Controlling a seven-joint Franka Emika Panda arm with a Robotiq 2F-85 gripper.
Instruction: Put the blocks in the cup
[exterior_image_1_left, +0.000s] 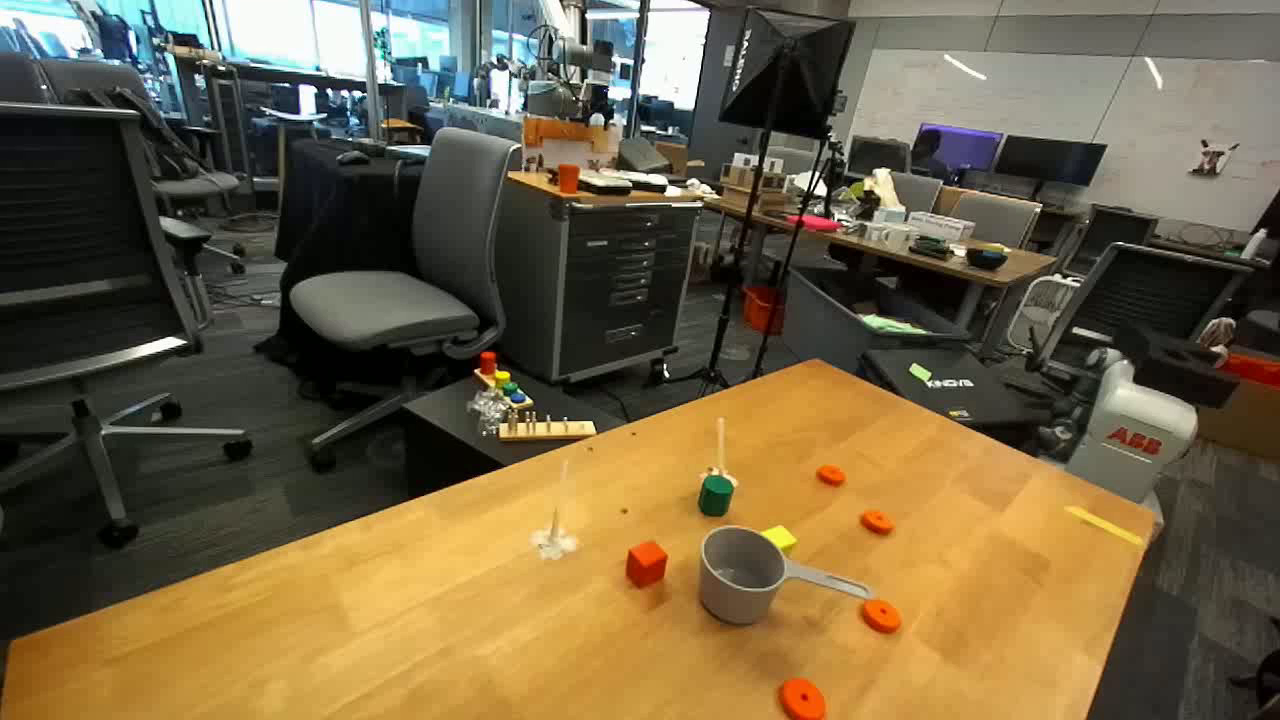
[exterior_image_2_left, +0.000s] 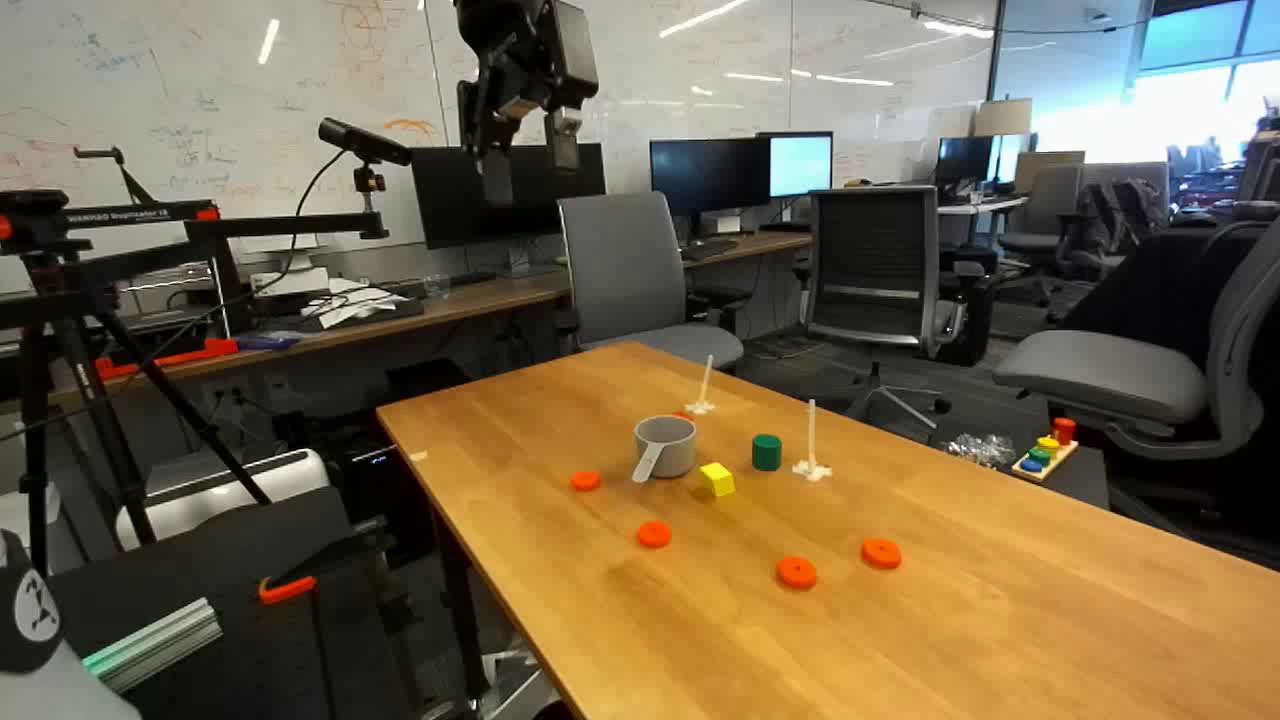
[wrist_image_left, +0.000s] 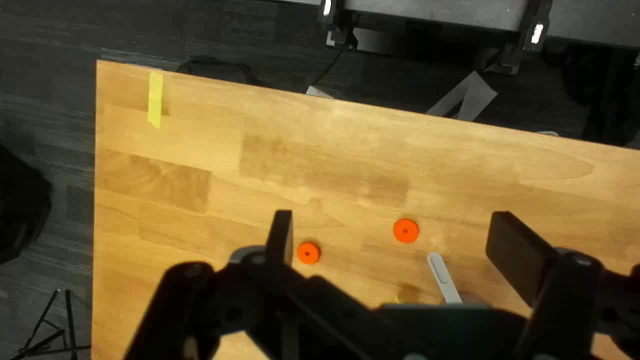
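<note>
A grey cup (exterior_image_1_left: 740, 590) stands upright on the table, also in an exterior view (exterior_image_2_left: 672, 455); no block shows inside. In the wrist view only its handle (wrist_image_left: 444, 277) shows. Around it stand an orange-red cube (exterior_image_1_left: 647, 565), a green cylinder (exterior_image_1_left: 715, 496) (exterior_image_2_left: 767, 453) and a yellow block (exterior_image_1_left: 779, 540) (exterior_image_2_left: 718, 480). The cube is mostly hidden behind the cup in an exterior view. Several flat orange discs lie about, one (exterior_image_1_left: 881, 616) (wrist_image_left: 405, 230) near the handle's end, another (wrist_image_left: 308, 252) farther off. My gripper (exterior_image_2_left: 530, 160) (wrist_image_left: 392, 235) is open and empty, high above the table.
Two thin upright pegs on white bases stand on the table, one (exterior_image_1_left: 720, 450) by the green cylinder, one (exterior_image_1_left: 557, 515) beyond the cube. A yellow tape strip (exterior_image_1_left: 1103, 525) marks a corner. Peg toys (exterior_image_1_left: 545, 428) sit on a black box off the table.
</note>
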